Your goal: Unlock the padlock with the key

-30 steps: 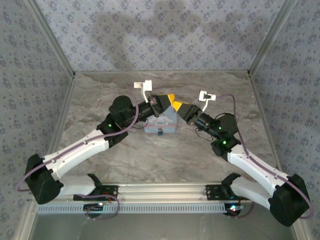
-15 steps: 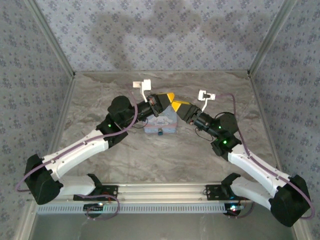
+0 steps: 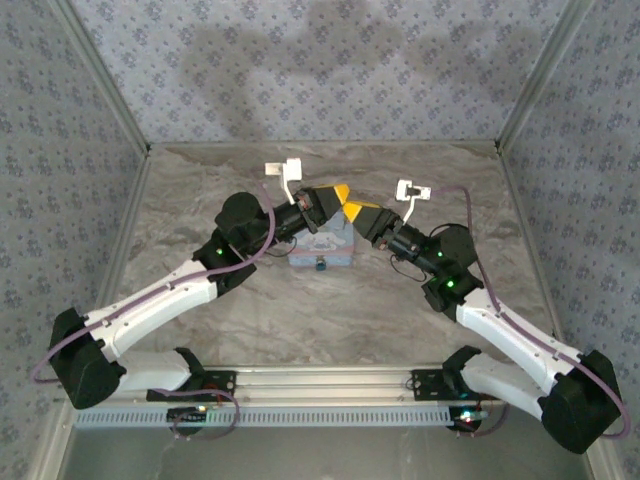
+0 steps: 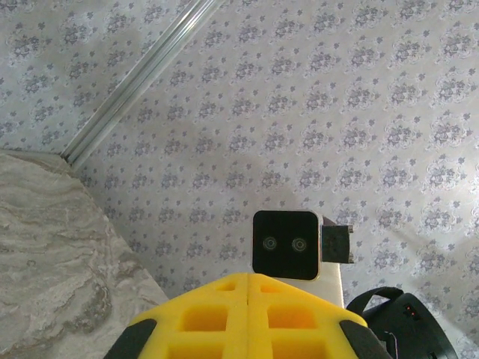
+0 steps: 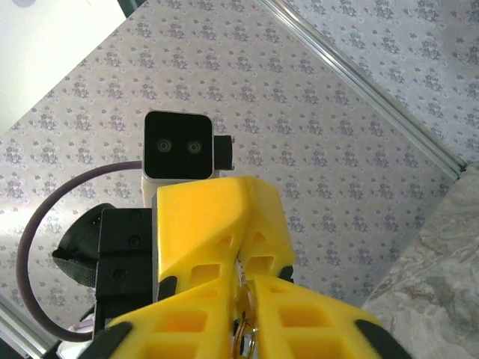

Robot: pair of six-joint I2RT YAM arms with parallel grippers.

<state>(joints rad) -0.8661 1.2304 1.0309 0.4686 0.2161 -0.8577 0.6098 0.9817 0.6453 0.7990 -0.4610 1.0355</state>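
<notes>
Viewing from above, the padlock (image 3: 319,264) is a blurred dark speck on the box (image 3: 322,245) front at frame centre. Both pincers meet just above the box. The left pincer (image 4: 248,288) is clenched on the key; the right pincer (image 5: 247,295) grips the key (image 5: 243,342), mostly hidden between its pads.

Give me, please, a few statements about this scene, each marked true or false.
1. The tips of the left gripper and the right gripper are close together near the box. True.
2. The left gripper is wide open. False: it is shut.
3. A small dark padlock sits at the box's near side. True.
4. The box stands at the right edge of the table. False: it stands near the middle.
5. A small metal ring shows between the right gripper's fingers. True.
</notes>
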